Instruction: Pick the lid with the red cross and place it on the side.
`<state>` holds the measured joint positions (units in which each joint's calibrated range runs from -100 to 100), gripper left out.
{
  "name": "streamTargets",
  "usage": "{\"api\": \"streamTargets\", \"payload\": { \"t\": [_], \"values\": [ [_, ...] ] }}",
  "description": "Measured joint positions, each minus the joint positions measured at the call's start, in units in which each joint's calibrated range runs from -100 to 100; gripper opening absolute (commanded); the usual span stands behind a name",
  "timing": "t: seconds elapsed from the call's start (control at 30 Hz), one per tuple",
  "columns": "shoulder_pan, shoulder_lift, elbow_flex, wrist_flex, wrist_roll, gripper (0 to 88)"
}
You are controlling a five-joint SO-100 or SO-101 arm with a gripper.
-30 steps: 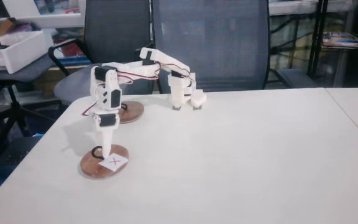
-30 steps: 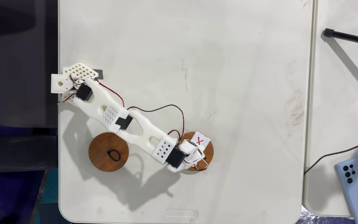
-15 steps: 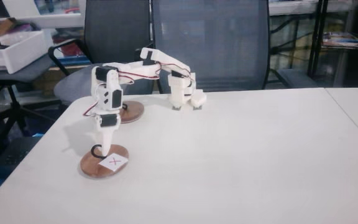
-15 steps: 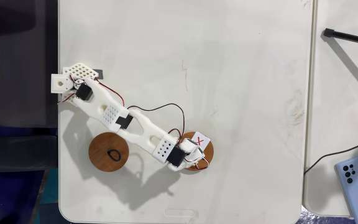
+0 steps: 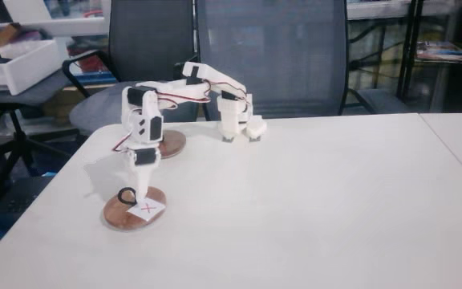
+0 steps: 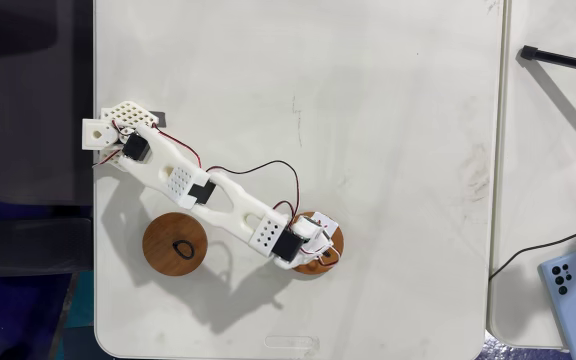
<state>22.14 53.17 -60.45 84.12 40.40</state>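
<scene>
An office: mesh swivel chairs point(image 5: 271, 56) behind white tables point(image 5: 335, 201), cluttered shelves point(image 5: 443, 48) beyond

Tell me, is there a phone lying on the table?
Yes, a light blue smartphone lies face down near the lower right corner of the neighbouring table.

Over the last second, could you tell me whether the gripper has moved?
Yes. In the top-down fixed view the gripper has slid right over the lid with the red cross, covering more of its white label.
</scene>
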Motion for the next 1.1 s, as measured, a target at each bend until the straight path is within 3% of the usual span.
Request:
{"api": "streamTargets", "payload": {
  "t": [0.9, 1.1],
  "values": [
    [-0.22, 0.00, 0.00, 0.00, 2.07, 10.7],
    [-0.22, 0.00, 0.00, -4.53, 2.07, 10.7]
  ]
}}
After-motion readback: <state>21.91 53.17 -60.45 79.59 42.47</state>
